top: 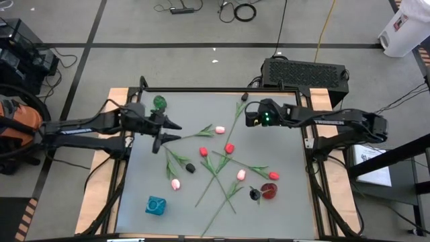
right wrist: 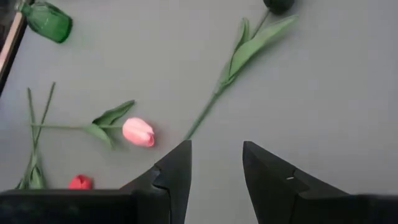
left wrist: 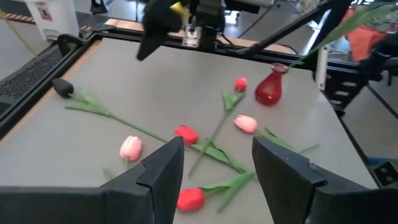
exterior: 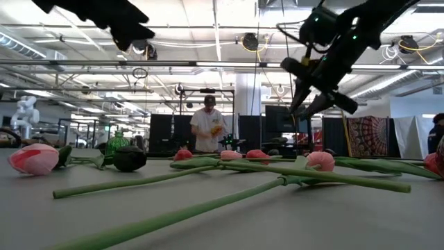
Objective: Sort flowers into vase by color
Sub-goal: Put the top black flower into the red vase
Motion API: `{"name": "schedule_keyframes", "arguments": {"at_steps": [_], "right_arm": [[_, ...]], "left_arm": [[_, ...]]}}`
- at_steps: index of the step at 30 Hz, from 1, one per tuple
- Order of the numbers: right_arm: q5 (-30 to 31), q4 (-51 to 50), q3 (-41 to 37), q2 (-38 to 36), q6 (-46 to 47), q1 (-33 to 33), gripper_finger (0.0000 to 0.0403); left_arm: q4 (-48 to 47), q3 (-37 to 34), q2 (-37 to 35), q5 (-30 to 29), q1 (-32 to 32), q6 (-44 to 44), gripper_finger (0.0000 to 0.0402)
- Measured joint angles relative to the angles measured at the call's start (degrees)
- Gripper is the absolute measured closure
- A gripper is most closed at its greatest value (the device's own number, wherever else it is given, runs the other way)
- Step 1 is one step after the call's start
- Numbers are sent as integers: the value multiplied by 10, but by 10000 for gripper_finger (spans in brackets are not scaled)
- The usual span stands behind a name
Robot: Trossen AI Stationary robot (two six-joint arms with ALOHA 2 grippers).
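Your grey table carries the tulips scattered across its middle, a red vase near the right front, green vase and blue one to the left. The right gripper hangs parted and empty over the far edge — a black tulip, stem running toward the centre, lies just beside it. The left gripper hovers open, holding nothing; a person stands beyond.

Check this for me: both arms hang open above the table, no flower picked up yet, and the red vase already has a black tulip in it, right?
Yes, that's right. The high view shows the red vase with a black tulip in it. The rest holds: left tool and right tool are open, holding nothing.
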Motion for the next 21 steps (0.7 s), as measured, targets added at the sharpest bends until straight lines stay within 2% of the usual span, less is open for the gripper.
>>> {"name": "schedule_keyframes", "arguments": {"at_steps": [5, 12, 21], "right_arm": [[-13, -2, 31, 49, 10, -24, 268], [-13, -16, 118, 135, -21, -45, 268], [-13, -158, 260, 251, -56, -66, 268]], "left_arm": [[-29, 0, -26, 0, -17, 0, 204], [-64, 0, -32, -21, -40, 9, 204], [-103, -2, -32, -72, -71, -2, 204]]}}
